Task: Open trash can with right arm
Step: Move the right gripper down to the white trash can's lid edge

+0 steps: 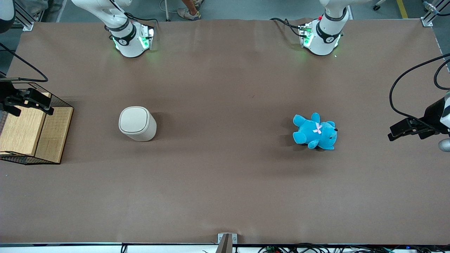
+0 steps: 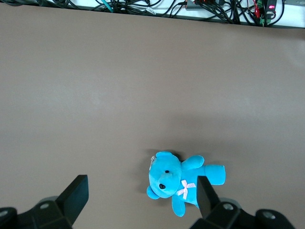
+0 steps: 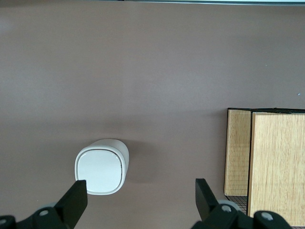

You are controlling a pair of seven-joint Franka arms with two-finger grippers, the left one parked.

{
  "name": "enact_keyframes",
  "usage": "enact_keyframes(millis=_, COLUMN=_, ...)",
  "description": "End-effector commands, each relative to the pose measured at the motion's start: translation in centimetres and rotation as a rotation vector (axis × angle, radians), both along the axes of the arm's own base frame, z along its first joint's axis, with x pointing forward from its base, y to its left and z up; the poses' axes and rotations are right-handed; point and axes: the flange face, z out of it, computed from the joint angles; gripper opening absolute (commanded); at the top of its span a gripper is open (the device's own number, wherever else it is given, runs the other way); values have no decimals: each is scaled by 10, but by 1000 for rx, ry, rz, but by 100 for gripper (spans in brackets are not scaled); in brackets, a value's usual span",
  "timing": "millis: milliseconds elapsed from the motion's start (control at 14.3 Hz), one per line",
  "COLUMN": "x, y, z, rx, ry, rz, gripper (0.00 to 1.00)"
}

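Note:
The trash can (image 1: 137,123) is a small cream-white bin standing upright on the brown table, with its flip lid shut. It also shows in the right wrist view (image 3: 101,167). My right gripper (image 1: 30,102) hangs high above the wood-and-mesh box, well apart from the trash can and toward the working arm's end of the table. In the right wrist view the gripper (image 3: 140,194) is open wide and empty, and one finger (image 3: 75,196) lines up beside the bin's lid without touching it.
A wood-and-wire-mesh box (image 1: 35,133) stands at the working arm's end of the table, also in the right wrist view (image 3: 267,162). A blue teddy (image 1: 315,131) lies toward the parked arm's end, also in the left wrist view (image 2: 181,183).

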Motion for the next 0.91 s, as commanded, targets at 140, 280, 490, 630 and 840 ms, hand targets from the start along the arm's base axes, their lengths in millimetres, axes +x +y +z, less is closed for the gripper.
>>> enact_keyframes(millis=140, x=-6, y=-4, z=5, rx=-11, ry=-18, rz=-5, gripper=100)
enact_keyframes(millis=280, x=-5, y=-6, z=6, rx=-16, ry=-24, rz=-2, gripper=100)
enact_keyframes(millis=490, x=-3, y=-13, z=2, rx=-16, ry=-11, rz=-19, gripper=100)
enact_keyframes(millis=630, x=2, y=-20, z=-7, rx=-11, ry=-2, rz=-32, gripper=100)
enact_keyframes(millis=840, x=4, y=-18, z=-29, rx=3, ry=72, rz=-51, gripper=100)
